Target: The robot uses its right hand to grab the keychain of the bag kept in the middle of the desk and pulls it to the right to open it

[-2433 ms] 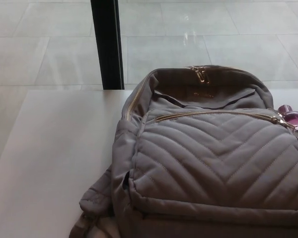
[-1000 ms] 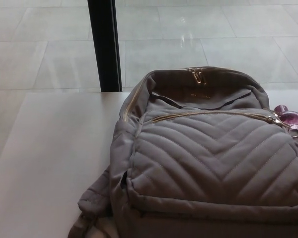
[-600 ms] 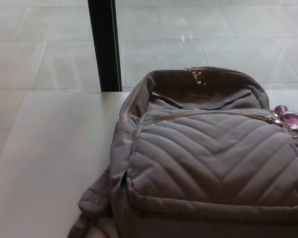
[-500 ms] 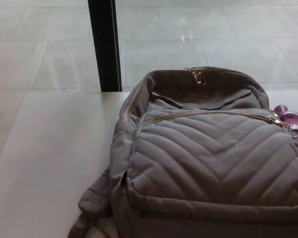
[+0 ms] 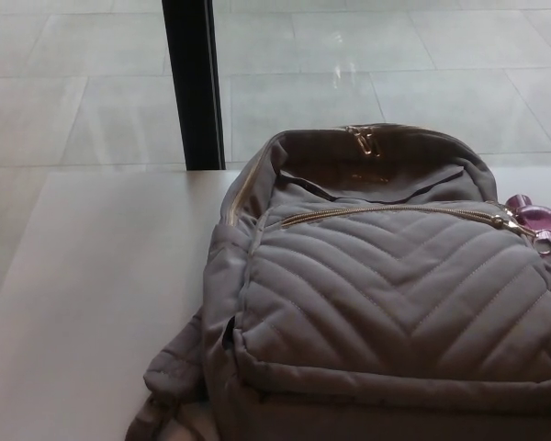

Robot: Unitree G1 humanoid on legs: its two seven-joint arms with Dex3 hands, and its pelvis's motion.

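No part of the robot shows in the head view: neither the left arm and hand nor the right arm and hand enter from either side, nor from below. Their pose, and whether the fingers are spread or closed, cannot be told from this view.
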